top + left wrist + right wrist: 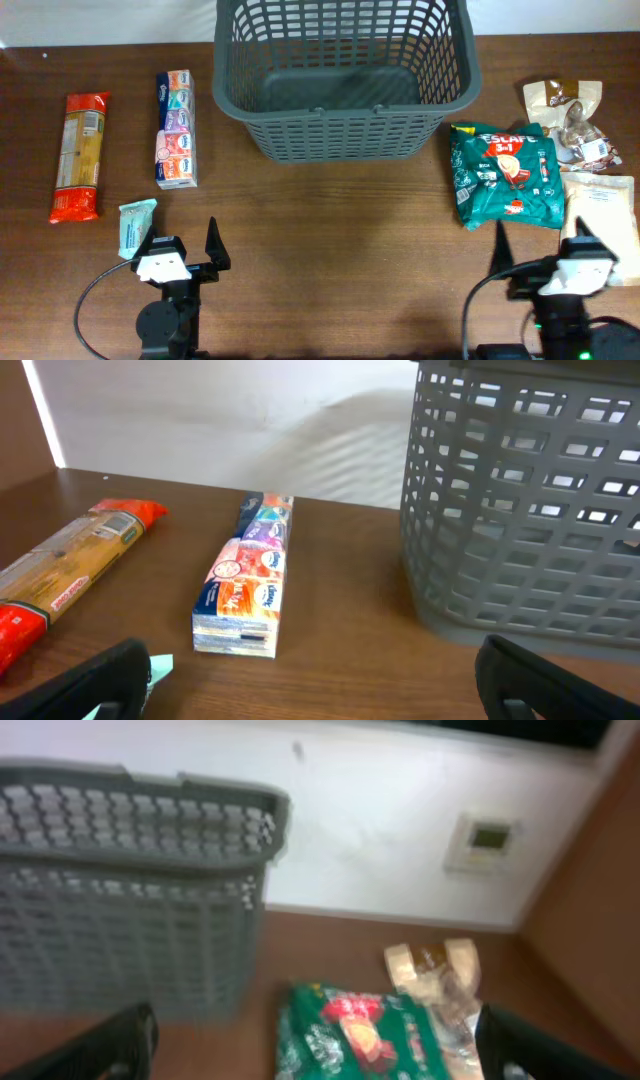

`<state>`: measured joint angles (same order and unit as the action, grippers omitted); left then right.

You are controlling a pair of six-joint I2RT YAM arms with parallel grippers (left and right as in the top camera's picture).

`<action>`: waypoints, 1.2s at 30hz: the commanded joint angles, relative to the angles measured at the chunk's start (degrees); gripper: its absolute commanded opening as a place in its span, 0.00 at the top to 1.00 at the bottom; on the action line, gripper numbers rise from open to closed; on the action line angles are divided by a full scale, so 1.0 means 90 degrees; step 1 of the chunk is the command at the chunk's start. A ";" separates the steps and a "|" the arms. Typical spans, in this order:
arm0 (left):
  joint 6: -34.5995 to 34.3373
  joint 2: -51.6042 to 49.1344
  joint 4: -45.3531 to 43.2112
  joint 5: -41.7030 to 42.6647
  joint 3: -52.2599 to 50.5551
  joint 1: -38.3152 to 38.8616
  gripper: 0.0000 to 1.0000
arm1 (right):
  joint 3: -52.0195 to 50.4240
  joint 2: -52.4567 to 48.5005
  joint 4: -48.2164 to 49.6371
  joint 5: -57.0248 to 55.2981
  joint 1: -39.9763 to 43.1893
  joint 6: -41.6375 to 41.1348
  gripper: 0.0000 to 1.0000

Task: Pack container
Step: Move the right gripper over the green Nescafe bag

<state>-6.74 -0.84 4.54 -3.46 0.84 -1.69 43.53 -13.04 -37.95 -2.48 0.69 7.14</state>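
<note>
The dark grey slotted basket (340, 75) stands empty at the back centre of the table; it also shows in the left wrist view (530, 510) and the right wrist view (130, 890). My left gripper (178, 252) is open and empty near the front left, with a small pale green packet (135, 226) beside its left finger. My right gripper (545, 255) is open and empty at the front right, just in front of a green coffee bag (505, 175), which also shows in the right wrist view (360, 1035).
At the left lie a red and orange pasta pack (80, 155) and a tissue multipack (176, 128). At the right lie a clear snack bag (570, 115) and a beige packet (605, 210). A white wall stands behind the table.
</note>
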 commanded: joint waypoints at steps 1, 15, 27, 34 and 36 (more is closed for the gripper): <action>-0.0010 0.0053 -0.0007 -0.0032 -0.0036 -0.0039 0.01 | 0.1321 -0.1093 -0.0838 -0.0746 -0.0034 0.0097 0.01; -0.0010 0.0053 -0.0007 -0.0032 -0.0036 -0.0039 0.01 | 0.5931 -0.4845 -0.4952 -0.0423 -0.0034 0.0112 0.01; -0.0010 0.0053 -0.0007 -0.0032 -0.0036 -0.0039 0.01 | 0.5904 -0.6013 -0.4036 -0.2025 -0.0034 0.0061 0.01; -0.0010 0.0053 -0.0007 -0.0032 -0.0036 -0.0039 0.01 | 0.5904 -0.6283 -0.3410 -0.1967 0.0104 0.0102 0.01; -0.0010 0.0053 -0.0007 -0.0032 -0.0036 -0.0039 0.01 | 0.5904 -0.6402 -0.3249 -0.1965 0.0325 0.0107 0.01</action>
<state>-6.74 -0.84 4.54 -3.46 0.84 -1.69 95.90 -69.41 -68.55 -18.17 1.45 7.81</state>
